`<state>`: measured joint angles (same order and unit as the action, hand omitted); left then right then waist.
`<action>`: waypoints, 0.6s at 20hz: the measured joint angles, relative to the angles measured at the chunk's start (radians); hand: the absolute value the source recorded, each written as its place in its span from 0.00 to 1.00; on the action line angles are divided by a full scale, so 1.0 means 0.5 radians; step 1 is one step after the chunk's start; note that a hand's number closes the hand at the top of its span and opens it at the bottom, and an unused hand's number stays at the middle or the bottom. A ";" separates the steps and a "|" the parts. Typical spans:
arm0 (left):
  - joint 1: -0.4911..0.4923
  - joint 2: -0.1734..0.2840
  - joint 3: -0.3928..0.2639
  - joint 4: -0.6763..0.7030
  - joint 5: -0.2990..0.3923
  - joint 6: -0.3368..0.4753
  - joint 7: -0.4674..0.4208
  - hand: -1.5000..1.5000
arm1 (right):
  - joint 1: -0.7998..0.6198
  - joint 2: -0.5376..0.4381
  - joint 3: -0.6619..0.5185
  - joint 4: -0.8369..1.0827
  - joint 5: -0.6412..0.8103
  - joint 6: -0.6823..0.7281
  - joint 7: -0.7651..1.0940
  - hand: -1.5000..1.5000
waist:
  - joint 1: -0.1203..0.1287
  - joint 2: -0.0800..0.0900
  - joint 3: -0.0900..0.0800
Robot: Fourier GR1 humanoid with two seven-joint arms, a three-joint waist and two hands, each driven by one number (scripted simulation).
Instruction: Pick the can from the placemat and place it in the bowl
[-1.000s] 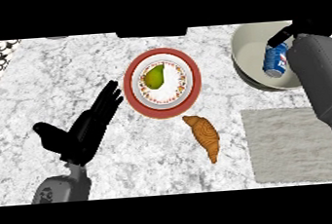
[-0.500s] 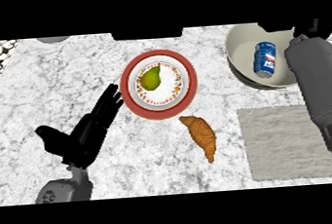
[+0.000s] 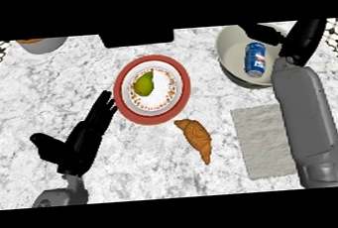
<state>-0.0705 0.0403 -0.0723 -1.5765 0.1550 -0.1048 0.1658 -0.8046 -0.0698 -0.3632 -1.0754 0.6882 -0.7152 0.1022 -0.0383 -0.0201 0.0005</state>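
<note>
The blue can (image 3: 254, 59) lies on its side inside the pale bowl (image 3: 229, 42) at the back right, free of any hand. My right hand (image 3: 300, 36) hovers over the bowl's far right rim, just beyond the can, with its fingers (image 3: 258, 32) stretched out and holding nothing. The grey placemat (image 3: 267, 140) lies in front of the bowl, partly hidden under my right forearm, and nothing stands on its visible part. At the front left my left hand (image 3: 84, 138) rests open, fingers pointing up toward the plate.
A red-rimmed plate (image 3: 182, 83) with a green pear (image 3: 145, 84) sits mid-counter. A croissant (image 3: 197, 138) lies between plate and placemat. At the back edge are a black object (image 3: 136, 38) and a grey cup (image 3: 44, 44).
My right hand has let go of the can and drawn back to the bowl's far right rim. The can now lies alone in the bowl. The left hand stays put.
</note>
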 measured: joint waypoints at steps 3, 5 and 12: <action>0.009 0.003 0.012 -0.011 0.002 0.013 0.015 0.50 | 0.237 0.072 0.199 -0.341 -0.065 -0.014 -0.006 0.00 | -0.023 -0.015 -0.001; 0.013 0.002 0.015 -0.010 -0.001 0.021 0.017 0.50 | 0.396 0.097 0.370 -0.545 -0.079 -0.036 0.028 0.00 | -0.033 -0.023 -0.002; 0.021 0.007 0.027 -0.032 0.003 0.028 0.023 0.50 | 1.088 0.132 1.046 -1.112 0.012 -0.254 0.123 1.00 | -0.061 -0.033 -0.004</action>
<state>-0.0599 0.0439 -0.0590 -1.5924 0.1564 -0.0910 0.1774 -0.2607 -0.0040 0.1598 -1.6316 0.6942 -0.8423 0.1635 -0.0690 -0.0367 -0.0017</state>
